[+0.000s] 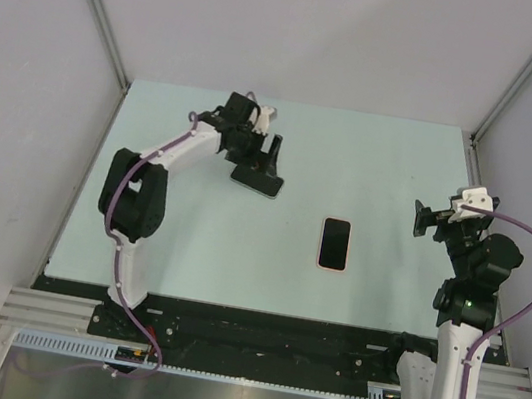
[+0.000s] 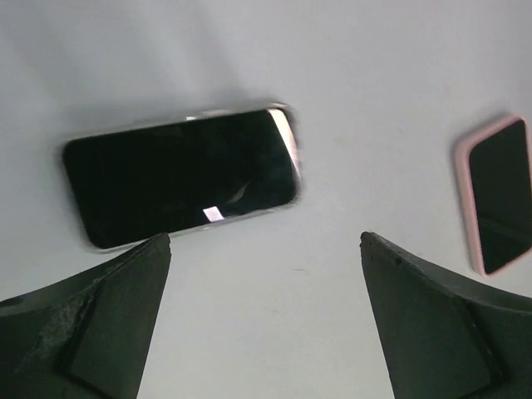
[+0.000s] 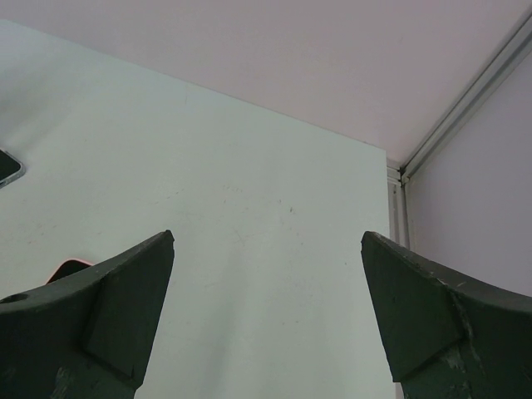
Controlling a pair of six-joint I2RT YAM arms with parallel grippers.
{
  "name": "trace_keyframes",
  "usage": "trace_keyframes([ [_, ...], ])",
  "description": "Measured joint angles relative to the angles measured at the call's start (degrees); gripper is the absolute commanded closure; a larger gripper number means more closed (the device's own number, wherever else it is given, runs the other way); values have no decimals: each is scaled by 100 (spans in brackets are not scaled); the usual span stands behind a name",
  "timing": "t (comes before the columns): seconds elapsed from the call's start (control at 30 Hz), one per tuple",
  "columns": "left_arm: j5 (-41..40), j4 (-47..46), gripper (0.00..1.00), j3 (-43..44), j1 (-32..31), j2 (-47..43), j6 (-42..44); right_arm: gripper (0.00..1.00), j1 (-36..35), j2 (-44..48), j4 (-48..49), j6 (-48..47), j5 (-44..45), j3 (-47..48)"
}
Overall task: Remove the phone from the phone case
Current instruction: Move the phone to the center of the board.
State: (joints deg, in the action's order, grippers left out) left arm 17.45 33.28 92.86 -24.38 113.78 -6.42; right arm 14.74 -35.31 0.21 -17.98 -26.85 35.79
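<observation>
A bare black phone (image 1: 256, 179) with a silver rim lies flat on the table at the back left; it also shows in the left wrist view (image 2: 183, 176). A pink phone case (image 1: 336, 243) with a dark face lies flat mid-table, apart from the phone, at the right edge of the left wrist view (image 2: 497, 195). My left gripper (image 1: 264, 154) is open and empty just above the phone's far side, its jaws (image 2: 266, 237) spread over bare table. My right gripper (image 1: 423, 219) is open and empty at the right, clear of both; its view (image 3: 268, 237) catches a sliver of the case (image 3: 71, 268).
The pale green table (image 1: 374, 156) is boxed in by grey walls at the back and both sides, with metal corner posts (image 1: 512, 87). A black rail runs along the near edge (image 1: 255, 330) by the arm bases.
</observation>
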Motion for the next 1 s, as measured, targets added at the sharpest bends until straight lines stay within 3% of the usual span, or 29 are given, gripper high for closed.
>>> trace_keyframes([
  [0.23, -85, -20, 0, 323, 1091, 404, 96, 1, 0, -15, -2, -15, -72, 0],
  [0.53, -199, 44, 0, 372, 984, 785, 485, 1, 11, -9, -4, -15, -109, 0],
  [1.0, 284, 205, 0, 527, 951, 1204, 487, 1, 66, 20, -46, -15, -133, 0],
])
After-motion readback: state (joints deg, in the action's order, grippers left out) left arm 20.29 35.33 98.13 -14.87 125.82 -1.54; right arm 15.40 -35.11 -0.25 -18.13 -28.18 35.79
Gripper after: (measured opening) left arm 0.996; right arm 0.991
